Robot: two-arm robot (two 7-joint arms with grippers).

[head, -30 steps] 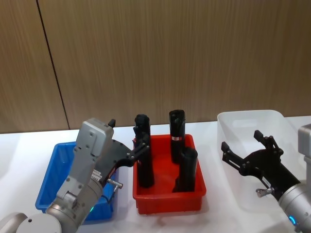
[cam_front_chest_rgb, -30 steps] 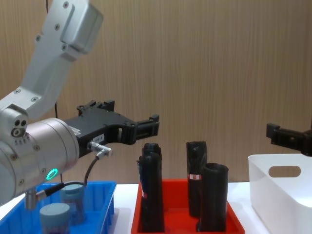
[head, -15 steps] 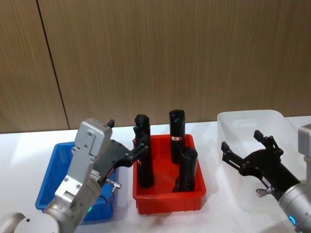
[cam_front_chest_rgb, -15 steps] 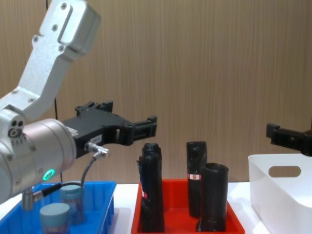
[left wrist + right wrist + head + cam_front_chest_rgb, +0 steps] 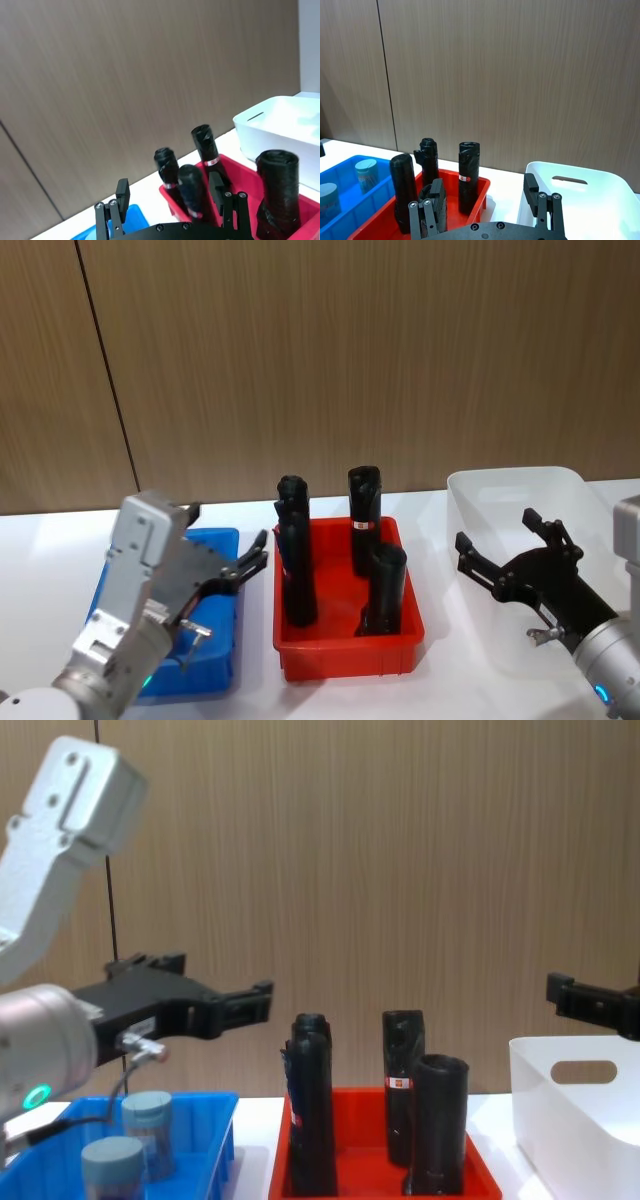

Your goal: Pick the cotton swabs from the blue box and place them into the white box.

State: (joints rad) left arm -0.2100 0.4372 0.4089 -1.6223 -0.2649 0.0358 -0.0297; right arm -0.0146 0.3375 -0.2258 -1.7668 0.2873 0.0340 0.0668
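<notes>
Blue box (image 5: 226, 625), white box (image 5: 510, 477) and red tray (image 5: 350, 655) look glossy plastic.

Bright, even indoor light, only soft shadows on the white table (image 5: 40, 540), faint sheen on the white box (image 5: 515, 476).

Tubes (image 5: 278, 186) in red tray (image 5: 242, 171); white box (image 5: 281, 126)

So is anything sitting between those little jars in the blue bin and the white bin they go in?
Yes: the red tray with upright black tubes stands between the blue box, where the cotton swabs sit, and the white box. A carry would likely need to pass above the tubes.
</notes>
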